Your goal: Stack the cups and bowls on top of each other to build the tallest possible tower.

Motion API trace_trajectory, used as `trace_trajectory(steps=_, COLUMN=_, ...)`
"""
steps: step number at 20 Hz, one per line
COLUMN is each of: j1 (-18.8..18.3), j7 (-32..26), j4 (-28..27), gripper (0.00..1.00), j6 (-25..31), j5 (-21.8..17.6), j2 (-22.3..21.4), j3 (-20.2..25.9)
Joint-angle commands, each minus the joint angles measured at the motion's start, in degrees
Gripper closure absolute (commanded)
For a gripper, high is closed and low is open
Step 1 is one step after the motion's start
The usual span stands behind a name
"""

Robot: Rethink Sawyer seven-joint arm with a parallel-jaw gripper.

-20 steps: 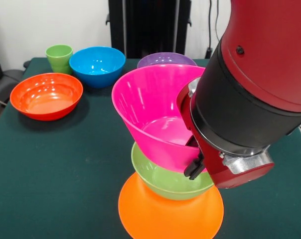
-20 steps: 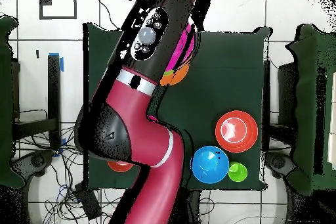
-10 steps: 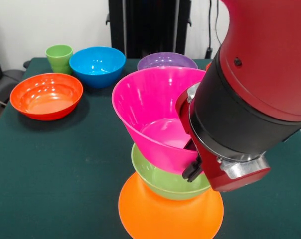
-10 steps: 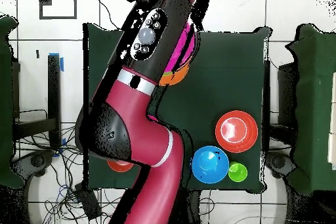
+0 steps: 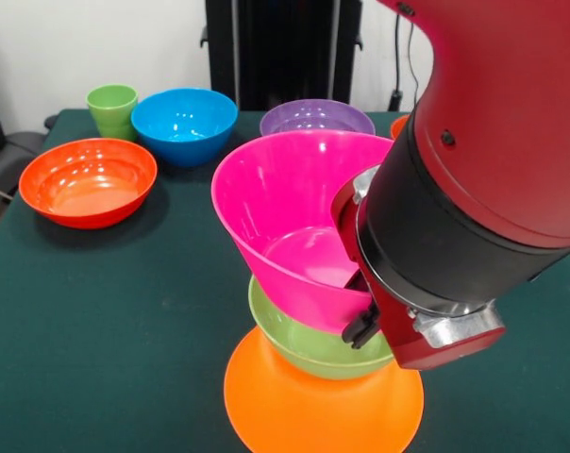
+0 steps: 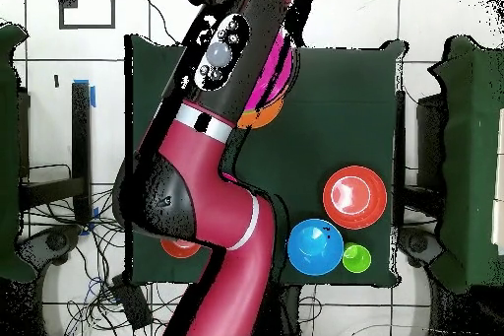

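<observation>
Since a second ago my arm point(image 5: 483, 179) has been shifting slightly toward the left and bottom of the front view; the pink bowl point(image 5: 290, 222) has come a little more upright, though it is still tilting, its mouth facing up and toward the far left.

The tower point(image 5: 323, 359) is sitting near the tabletop's point(image 5: 106, 330) near edge in the front view: an upturned orange bowl point(image 5: 304, 411) as base, a green bowl point(image 5: 309, 344) standing mouth-up on it, and the pink bowl held in my gripper above the green one, leaning. The stack's axis is running roughly vertical; only the pink bowl is departing from it.

My pincer point(image 5: 363, 326) is reaching down at the pink bowl's right wall. A dark fingertip point(image 5: 359, 328) is showing just outside the rim, but my wrist is hiding the rest; I am gripping the bowl.

Elsewhere: the red-orange bowl point(image 5: 87, 181), blue bowl point(image 5: 184, 123) and light-green cup point(image 5: 112, 109) are sitting mouth-up at the far left, close together. A purple bowl point(image 5: 313, 117) is standing just behind the pink one. In the overhead view my arm point(image 6: 212, 174) is covering most of the stack.

Open tabletop is lying left of the tower; the right side is being crowded by my arm.
</observation>
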Motion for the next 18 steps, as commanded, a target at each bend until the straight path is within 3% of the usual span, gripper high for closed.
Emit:
trace_trajectory(steps=1, j1=-0.66, j7=10.65, j4=-2.06, gripper=1.00, j6=1.13, j5=-0.80, j2=0.36, j3=-5.05)
trace_trajectory(steps=18, j1=-0.64, j7=11.62, j4=-2.03, gripper=1.00, j6=-1.74, j5=0.04, j2=0.34, j3=-4.54)
